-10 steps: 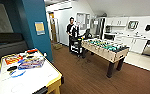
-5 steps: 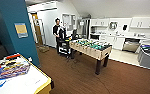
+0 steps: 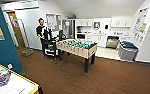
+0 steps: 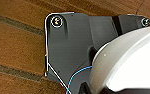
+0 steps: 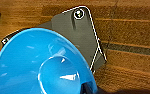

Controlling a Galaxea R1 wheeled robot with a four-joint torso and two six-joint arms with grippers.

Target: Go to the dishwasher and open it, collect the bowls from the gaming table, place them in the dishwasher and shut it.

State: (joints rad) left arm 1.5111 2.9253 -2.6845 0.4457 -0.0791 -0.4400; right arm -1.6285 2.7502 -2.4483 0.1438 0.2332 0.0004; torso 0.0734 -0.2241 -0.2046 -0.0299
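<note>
**Q:** Where do the task's things lie relative to the robot?

**A:** In the head view, the table-football table with green playfield, light wood sides and dark legs (image 3: 78, 48) stands ahead, slightly left of centre, on the brown plank floor (image 3: 111, 77). The brushed-steel under-counter dishwasher (image 3: 112, 42) sits further back and to the right, in the white kitchen run (image 3: 101, 30) along the far wall. Its door is closed.

**Q:** Long axis and facing?

**A:** The gaming table's long axis runs from far-left to near-right in the head view; one short end, with a dark leg under it, points toward the robot's right front. The dishwasher's front faces out into the room, toward the robot.

**Q:** What is each gripper carrying?

**A:** The right wrist view shows a glossy blue plastic bowl (image 5: 38, 65) close under the camera, hollow side up, above the floor. It appears carried by the right arm, but the right gripper's closure cannot be confirmed. The left wrist view shows a pale grey rounded object (image 4: 131, 60), possibly a second bowl; the left gripper's state cannot be told either.

**Q:** Which relation governs the approach?

**A:** Judgement: the dishwasher lies forward-right, beyond the table's near end, so the right arm is the nearer one. A person (image 3: 42, 33) with a dark control rig (image 3: 51, 47) stands at the table's far-left end, well apart from that line. A grey bin (image 3: 127, 51) stands just beside the dishwasher.
</note>
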